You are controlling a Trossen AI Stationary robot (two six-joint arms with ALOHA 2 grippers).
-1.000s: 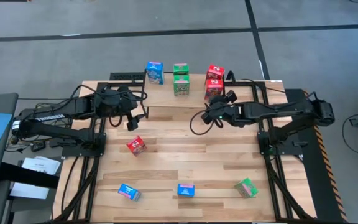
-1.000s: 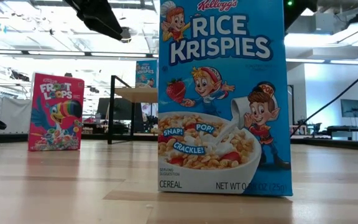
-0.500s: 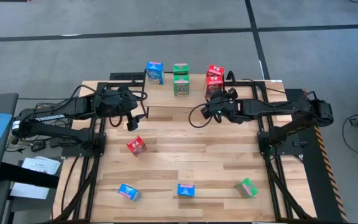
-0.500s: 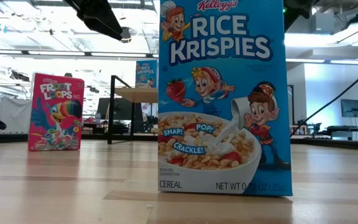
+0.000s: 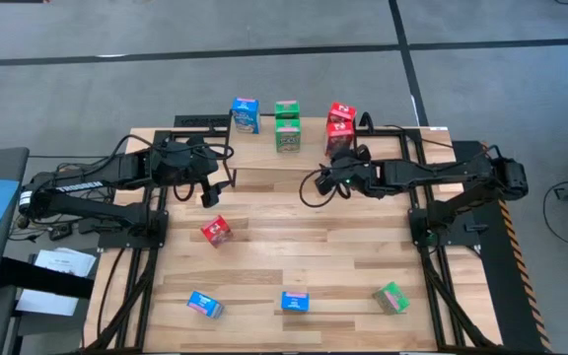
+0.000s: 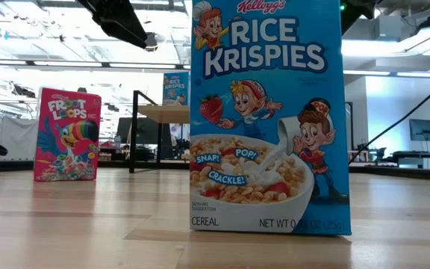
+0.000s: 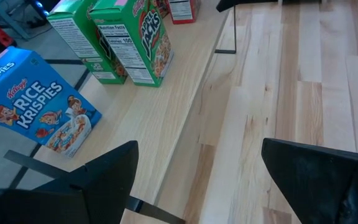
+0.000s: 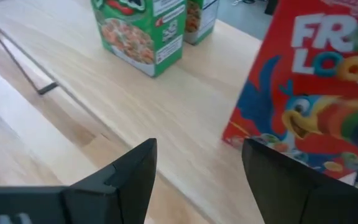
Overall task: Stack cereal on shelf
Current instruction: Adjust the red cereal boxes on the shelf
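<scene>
Blue cardboard fills the low view: a rice-cereal box [image 6: 266, 116] stands upright on the wooden counter [image 6: 88, 224] nearest the camera, well apart from both sets of jaws. From above, another blue box [image 5: 204, 305] and a green box [image 5: 390, 297] lie to either side of it along the near edge, none of them touched. Farther in, a red box [image 5: 216, 230] stands alone on the counter, just short of the left jaws [image 5: 210, 192], which hang over bare boards with their fingers [image 7: 98, 180] spread apart and nothing between them.

Ahead of the left jaws lies the shelf [image 7: 160, 106], a light-wood board on thin black legs. On it, seen past those open fingers, a blue box on the shelf [image 7: 33, 102] stands upright near one end, and two green boxes [image 7: 114, 37] stand side by side near the middle.

At the shelf's other end are the right jaws [image 5: 341, 170], fingers [image 8: 123, 174] parted and holding nothing. Just in front of them, close but not touching, stands a red box on the shelf [image 8: 319, 93], upright on the board. A second red box [image 5: 341, 115] stands just behind it, and the green pair stands farther along to one side.
</scene>
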